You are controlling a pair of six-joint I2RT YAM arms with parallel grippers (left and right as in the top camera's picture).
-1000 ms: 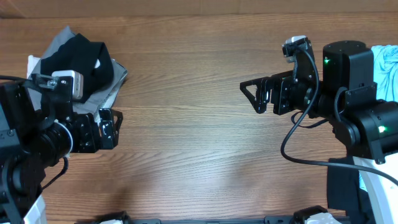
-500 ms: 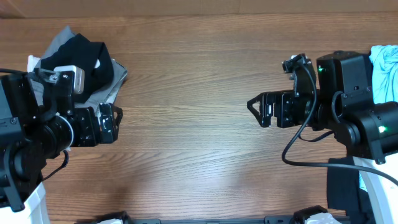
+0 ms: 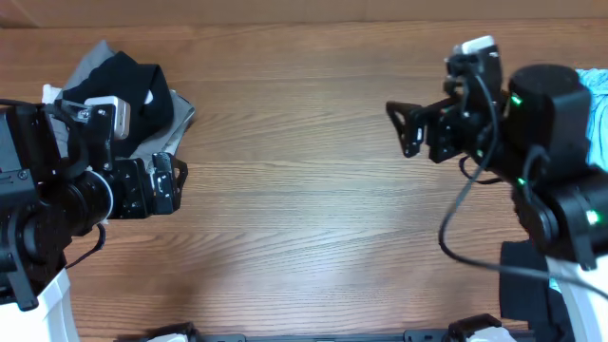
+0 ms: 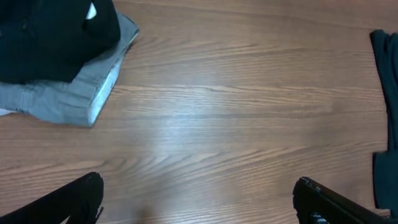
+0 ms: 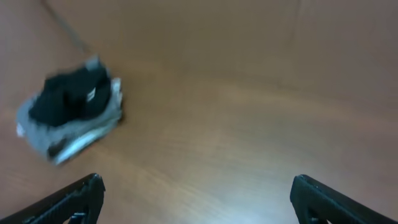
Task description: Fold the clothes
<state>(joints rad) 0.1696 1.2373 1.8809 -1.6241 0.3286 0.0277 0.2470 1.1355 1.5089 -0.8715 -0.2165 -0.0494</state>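
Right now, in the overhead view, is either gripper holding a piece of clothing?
No: the left gripper and right gripper both stand open over the table, apart from the pile of clothes.

Left claw (image 3: 174, 187) and right claw (image 3: 399, 130), both wide open, facing inward.

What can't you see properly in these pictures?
- Blue cloth, overhead: cut off by the right edge and partly behind the right arm.
- Pile, right wrist: blurred, so its pieces blend together.
- Black cloth, left wrist: cut off by the right edge.
- Pile, overhead: its lower part is hidden under the left arm.
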